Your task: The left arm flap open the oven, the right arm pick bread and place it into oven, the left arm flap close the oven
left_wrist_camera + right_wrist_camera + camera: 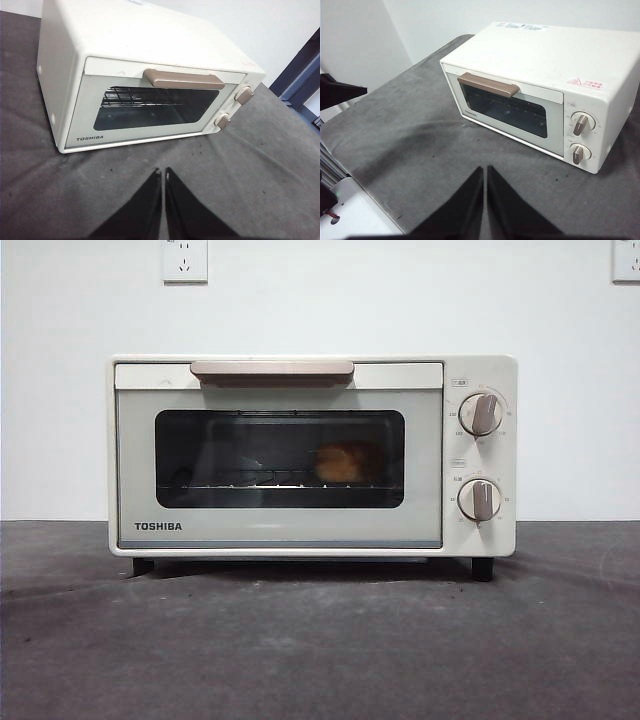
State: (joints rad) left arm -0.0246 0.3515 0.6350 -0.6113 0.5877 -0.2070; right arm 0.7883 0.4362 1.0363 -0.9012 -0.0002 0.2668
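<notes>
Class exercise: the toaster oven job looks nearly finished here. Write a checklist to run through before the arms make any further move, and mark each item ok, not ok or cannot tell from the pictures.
1. Oven door shut flush against the frame: ok.
2. Bread inside, seen through the window on the wire rack: ok.
3. Left gripper clear of the oven, jaws together, holding nothing: ok.
4. Right gripper clear of the oven, jaws together, holding nothing: ok.
5. Handle free of any gripper: ok.
6. Knobs set to off: cannot tell.
</notes>
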